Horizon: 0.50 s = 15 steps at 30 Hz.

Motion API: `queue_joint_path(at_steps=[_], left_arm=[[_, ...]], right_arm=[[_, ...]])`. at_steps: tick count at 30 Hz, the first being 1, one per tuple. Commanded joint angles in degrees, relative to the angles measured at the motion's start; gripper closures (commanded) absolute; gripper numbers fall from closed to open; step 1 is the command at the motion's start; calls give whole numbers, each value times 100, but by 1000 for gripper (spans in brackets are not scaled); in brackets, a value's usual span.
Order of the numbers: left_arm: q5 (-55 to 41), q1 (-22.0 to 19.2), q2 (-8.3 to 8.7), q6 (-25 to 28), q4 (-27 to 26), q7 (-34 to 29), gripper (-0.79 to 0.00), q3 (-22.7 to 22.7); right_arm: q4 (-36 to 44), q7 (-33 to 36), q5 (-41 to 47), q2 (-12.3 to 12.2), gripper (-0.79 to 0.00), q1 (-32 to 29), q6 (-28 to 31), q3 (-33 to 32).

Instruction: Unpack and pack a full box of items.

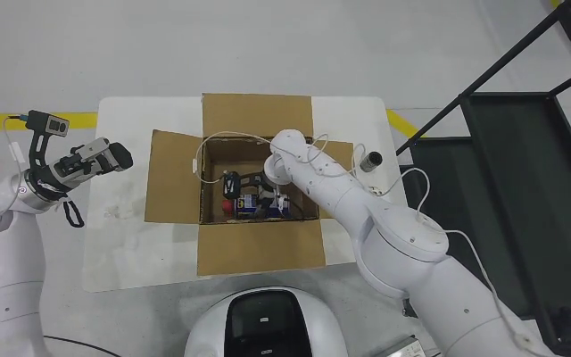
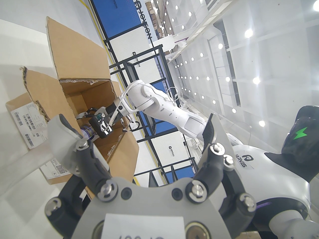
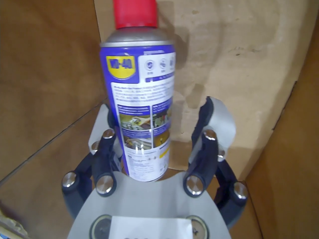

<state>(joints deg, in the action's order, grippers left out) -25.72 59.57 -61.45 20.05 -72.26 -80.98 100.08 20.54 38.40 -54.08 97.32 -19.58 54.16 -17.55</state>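
Right gripper (image 3: 157,108) is down inside the open cardboard box (image 1: 174,187), straddling the base end of a blue spray can (image 3: 139,95); red cap (image 3: 134,6) points away from the palm; in the top view the can sits around 7 o'clock of the box interior, near the wall. Fingers are spread wider than the can; one looks to be against or just beside the can's side, the other stands clear with a visible gap, so no clamp yet. Step, my read: either the grasp to lift the can out, or the let-go after setting it in; can't tell which from this alone; I can't make out any other item in the box. If it's a pick, the next move calls for centring the can between the pads, closing evenly, then a straight lift clear of the box walls and flaps; a round can may roll or twist if pinched off-centre. Left gripper (image 2: 135,123) hangs at 9 o'clock of the box over the table (image 1: 125,250) edge; fingers wide apart, holding nothing.
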Motion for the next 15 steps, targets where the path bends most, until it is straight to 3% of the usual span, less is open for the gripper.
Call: queue_joint_path(at_steps=[1, 9, 10, 11, 13, 14, 15], left_arm=[[0, 0, 0, 0, 0, 0, -785, 0], [0, 0, 0, 0, 0, 0, -785, 0], [0, 0, 0, 0, 0, 0, -785, 0], [0, 0, 0, 0, 0, 0, -785, 0], [0, 0, 0, 0, 0, 0, -785, 0], [0, 0, 0, 0, 0, 0, -785, 0], [0, 0, 0, 0, 0, 0, -785, 0]], right_arm=[[-66, -15, -51, 20, 0, 35, -15, 7], [-258, -205, -107, 36, 0, 263, 87, -67], [-272, -210, -119, 36, -28, 278, 74, -72], [-279, -216, -127, 39, -99, 284, 65, -77], [-298, -209, -133, 48, -354, 281, 20, -86], [-304, -204, -122, 57, -656, 267, -16, -93], [-304, -194, -118, 68, -717, 257, -36, -97]])
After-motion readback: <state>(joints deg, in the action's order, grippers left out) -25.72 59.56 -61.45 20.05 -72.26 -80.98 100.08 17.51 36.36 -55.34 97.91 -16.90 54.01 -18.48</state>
